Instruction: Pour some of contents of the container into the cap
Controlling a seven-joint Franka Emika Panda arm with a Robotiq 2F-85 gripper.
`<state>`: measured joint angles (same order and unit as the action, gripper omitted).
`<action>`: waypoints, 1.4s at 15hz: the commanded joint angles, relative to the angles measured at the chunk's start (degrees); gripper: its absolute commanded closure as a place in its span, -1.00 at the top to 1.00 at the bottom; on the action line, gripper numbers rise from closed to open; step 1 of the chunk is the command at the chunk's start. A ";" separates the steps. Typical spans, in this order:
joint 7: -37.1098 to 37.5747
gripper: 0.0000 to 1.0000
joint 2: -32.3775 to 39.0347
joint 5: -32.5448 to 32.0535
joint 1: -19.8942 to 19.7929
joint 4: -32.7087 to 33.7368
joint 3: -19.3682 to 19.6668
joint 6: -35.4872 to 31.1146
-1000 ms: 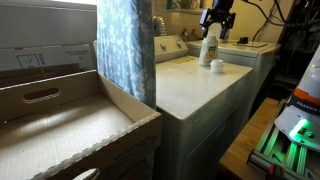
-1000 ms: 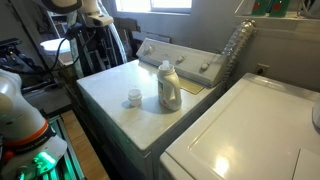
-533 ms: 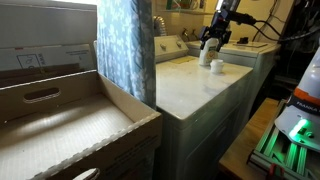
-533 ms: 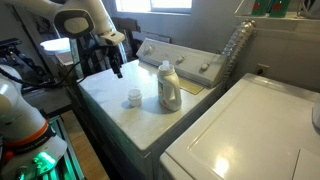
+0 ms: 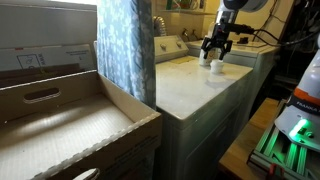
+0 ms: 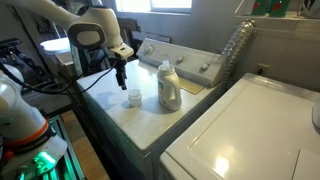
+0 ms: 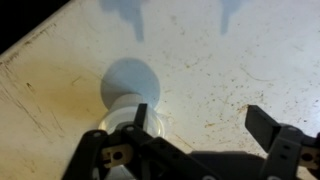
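**Q:** Where do the task's things stand?

**A:** The container (image 6: pixel 170 87) stands upright on the white dryer top (image 6: pixel 105 92). The cap (image 6: pixel 134 98) stands just beside it, apart from it, on the side nearer the top's outer edge.

**Q:** And the gripper?

**A:** The gripper (image 6: pixel 121 80) hangs over the cap, pointing down, with its jaws spread wide and nothing between them. In the wrist view the gripper (image 7: pixel 200 120) brackets bare, speckled surface, and the cap lies by one finger, not centred. It touches neither cap nor container.

**Q:** What differs from the earlier frames?

**A:** Half a second before, the gripper was higher and farther back along the edge. It has since come down and closer to the cap. A second before, it was higher still in that exterior view. Container and cap have not shifted, and the jaws are as wide as before.

**Q:** Edges and open room?

**A:** Bare top lies in front of and behind the cap. The control panel (image 6: pixel 190 62) bounds the rear, and a second machine (image 6: pixel 250 130) adjoins beyond the container. In an exterior view a curtain (image 5: pixel 125 45) hangs well apart from the gripper (image 5: pixel 216 50).
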<state>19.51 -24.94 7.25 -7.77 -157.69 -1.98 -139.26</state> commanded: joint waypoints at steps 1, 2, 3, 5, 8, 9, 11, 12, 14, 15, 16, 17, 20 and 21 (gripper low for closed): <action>0.40 1.00 1.91 -1.67 -0.95 0.94 0.69 -2.59; 0.40 1.00 2.00 -1.69 -1.01 1.24 0.77 -3.08; 0.32 1.00 2.07 -1.65 -0.96 1.59 0.81 -3.27; 0.67 1.00 3.07 -2.22 -1.31 2.25 0.67 -3.27; 1.15 1.00 5.26 -3.09 -1.69 2.46 0.70 -3.90; 1.23 1.00 5.82 -3.24 -1.78 2.57 0.86 -4.12; 1.53 1.00 6.56 -3.73 -2.03 2.85 0.94 -5.19; 1.69 1.00 6.85 -4.11 -2.19 2.99 0.92 -5.64; 1.80 1.00 7.23 -4.49 -2.29 3.49 1.01 -6.26; 1.73 0.98 7.66 -4.59 -2.25 3.74 1.06 -6.16; 2.01 0.89 8.10 -4.97 -2.40 3.84 1.00 -6.01; 3.42 0.68 8.51 -5.80 -2.94 3.88 0.68 -5.69; 5.12 0.05 9.03 -6.11 -3.10 3.73 0.89 -6.36; 5.39 -0.09 9.16 -6.30 -3.18 3.76 0.96 -6.31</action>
<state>22.77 -16.80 2.66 -10.45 -154.05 -1.40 -144.71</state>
